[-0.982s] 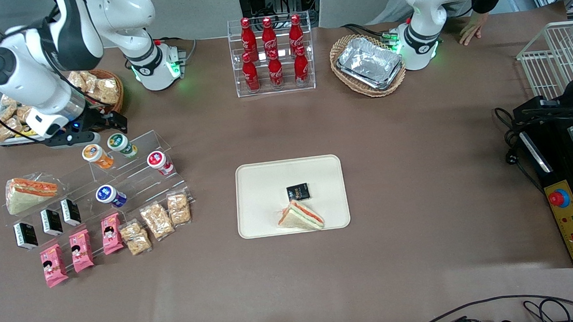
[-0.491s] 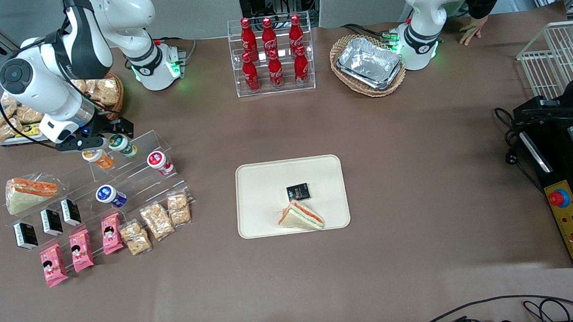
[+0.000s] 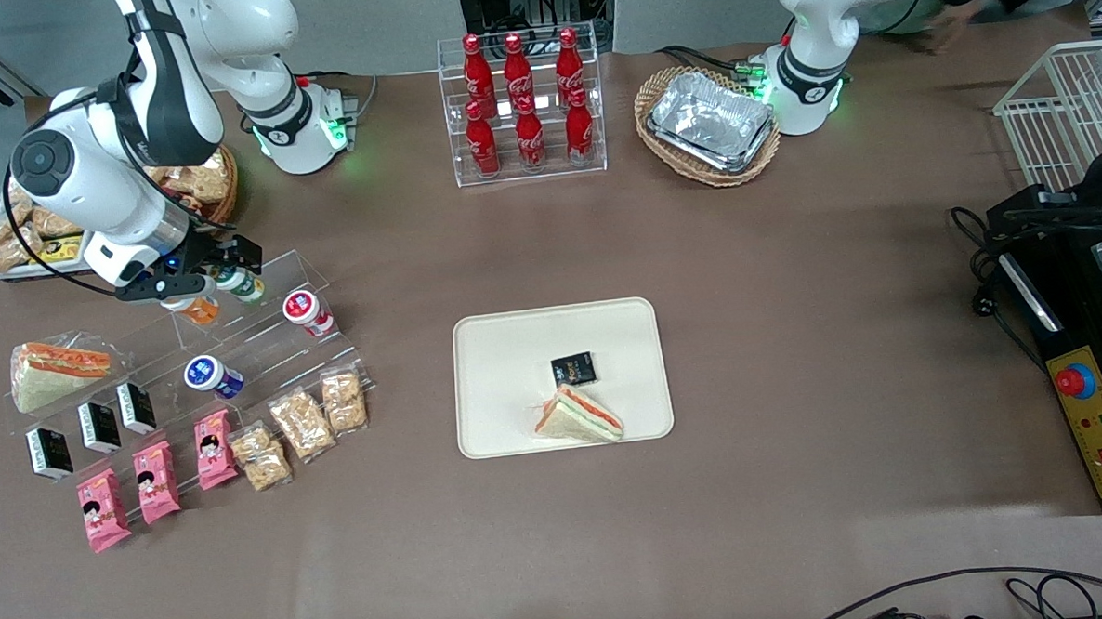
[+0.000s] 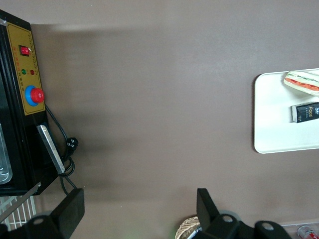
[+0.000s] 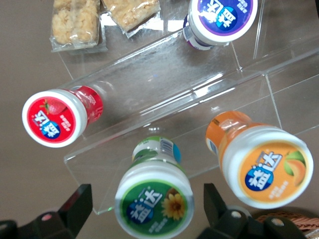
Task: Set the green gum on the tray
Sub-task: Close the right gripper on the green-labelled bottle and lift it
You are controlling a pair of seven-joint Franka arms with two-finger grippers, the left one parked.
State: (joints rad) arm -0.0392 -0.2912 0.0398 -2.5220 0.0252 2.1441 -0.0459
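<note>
Green gum [image 5: 154, 204]: white cylindrical bottle, glossy white-rimmed lid with green centre, upright on top step of clear acrylic riser [image 5: 199, 89], just beside orange-lidded bottle [image 5: 264, 167]. Gripper [image 5: 144, 211] above it, fingers [image 5: 75, 204] spread to either side, nothing grasped. Advice: lower squarely, close below lid, avoid nudging orange neighbour. Destination tray [image 3: 499, 386]: smooth cream rectangle, rounded corners, well apart toward table centre.
</note>
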